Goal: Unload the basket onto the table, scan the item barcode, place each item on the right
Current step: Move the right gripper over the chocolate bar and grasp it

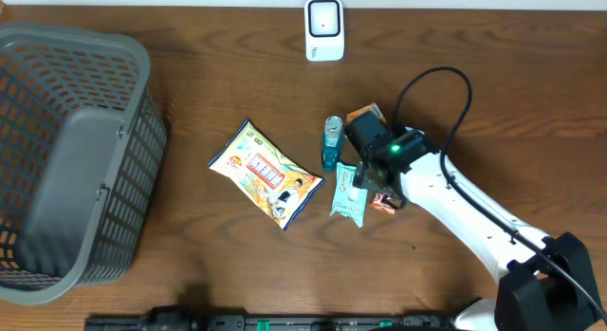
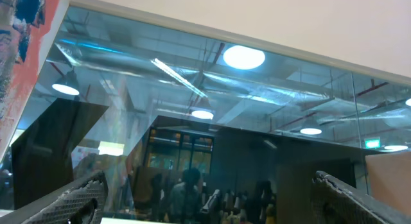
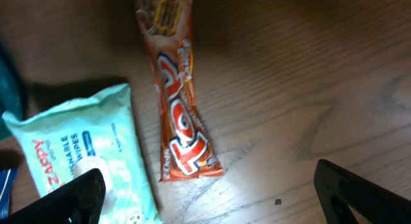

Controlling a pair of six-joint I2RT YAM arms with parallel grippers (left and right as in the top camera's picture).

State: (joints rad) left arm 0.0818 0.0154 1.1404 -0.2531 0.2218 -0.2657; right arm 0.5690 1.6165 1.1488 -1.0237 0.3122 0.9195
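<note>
1. Hovering over the middle of the tabletop (image 1: 493, 75), the right tool (image 3: 218, 201) has its fingers spread wide. One shows at each lower corner of the wrist view, and nothing is held between them.
2. An orange candy bar (image 3: 183, 121) lies flat on the wood below that tool, running from 12 toward 6 o'clock in the wrist view and clear of both fingers.
3. A pale green wipes pack (image 3: 90, 153) lies just beside the bar, at its 9 o'clock. The finger at the lower left of the view overlaps the pack's lower edge; whether it touches cannot be told.
4. From overhead, a blue bottle (image 1: 331, 141) sits at the pack's 11 o'clock, and a yellow snack bag (image 1: 266, 174) lies at 9 o'clock of both.
5. The white scanner (image 1: 323, 28) stands at the tabletop's 12 o'clock edge, well apart from the goods. A grey basket (image 1: 142, 151) fills the 9 o'clock side.
6. The left tool (image 2: 205, 201) points up at a ceiling with lamps, fingers wide apart and holding nothing.
</note>
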